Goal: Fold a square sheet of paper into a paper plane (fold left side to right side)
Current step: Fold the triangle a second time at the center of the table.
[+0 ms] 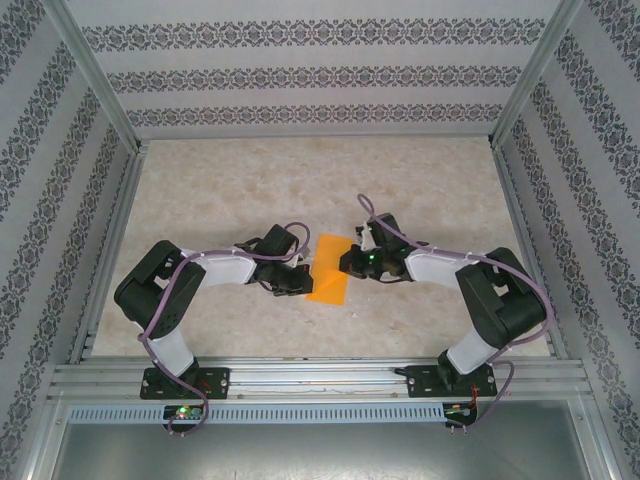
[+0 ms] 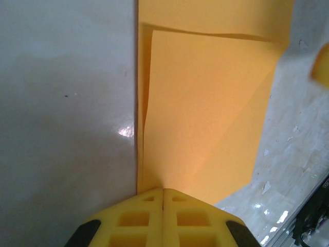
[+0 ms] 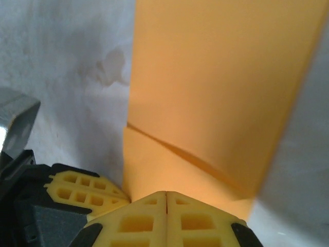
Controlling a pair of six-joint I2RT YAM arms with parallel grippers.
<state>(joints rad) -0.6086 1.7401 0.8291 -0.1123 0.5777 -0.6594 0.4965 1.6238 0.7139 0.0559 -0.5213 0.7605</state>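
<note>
The left gripper [image 2: 163, 194] is clenched, its yellow fingers [image 2: 136, 218] pressed flat together with the tips at the near edge of the square sheet of paper [image 2: 205, 113]. The sheet lies on the table [image 1: 230, 190], partly folded, one orange layer lapped over another. The right gripper [image 3: 167, 196] is clenched the same way at the opposite edge. The left one pinches the paper; whether the right one does cannot be told. Both arms bend their elbows outward and reach inward, meeting low at the sheet
</note>
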